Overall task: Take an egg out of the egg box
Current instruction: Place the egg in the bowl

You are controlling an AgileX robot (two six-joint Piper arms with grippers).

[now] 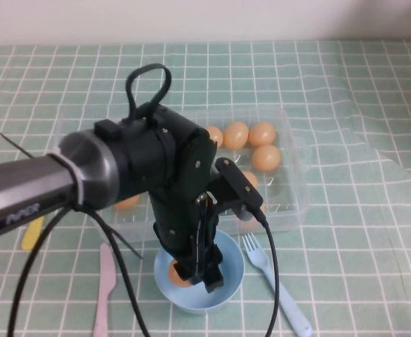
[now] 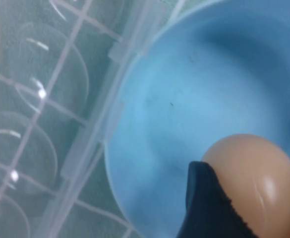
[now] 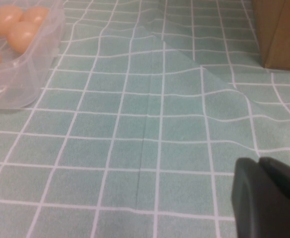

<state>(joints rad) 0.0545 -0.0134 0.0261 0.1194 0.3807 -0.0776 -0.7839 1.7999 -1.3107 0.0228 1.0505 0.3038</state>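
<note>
My left gripper (image 1: pixel 194 277) reaches down into a light-blue bowl (image 1: pixel 230 279) and has its open fingers around an orange-tan egg (image 1: pixel 178 276). In the left wrist view the egg (image 2: pixel 256 173) rests against one black finger (image 2: pixel 204 213) just above the bowl's floor (image 2: pixel 194 84). Right behind the bowl stands the clear egg box (image 1: pixel 296 175), with several eggs (image 1: pixel 262 133) in its far right cups; the arm hides much of it. My right gripper (image 3: pixel 261 166) hovers shut over bare tablecloth to the right of the egg box (image 3: pixel 30 64) and does not show in the high view.
A blue fork (image 1: pixel 275 281) lies right of the bowl, a pink knife (image 1: pixel 105 288) left of it, and a yellow utensil (image 1: pixel 31 232) further left. A brown box (image 3: pixel 281 29) stands beyond the right gripper. The checked cloth has a raised fold (image 3: pixel 184 54).
</note>
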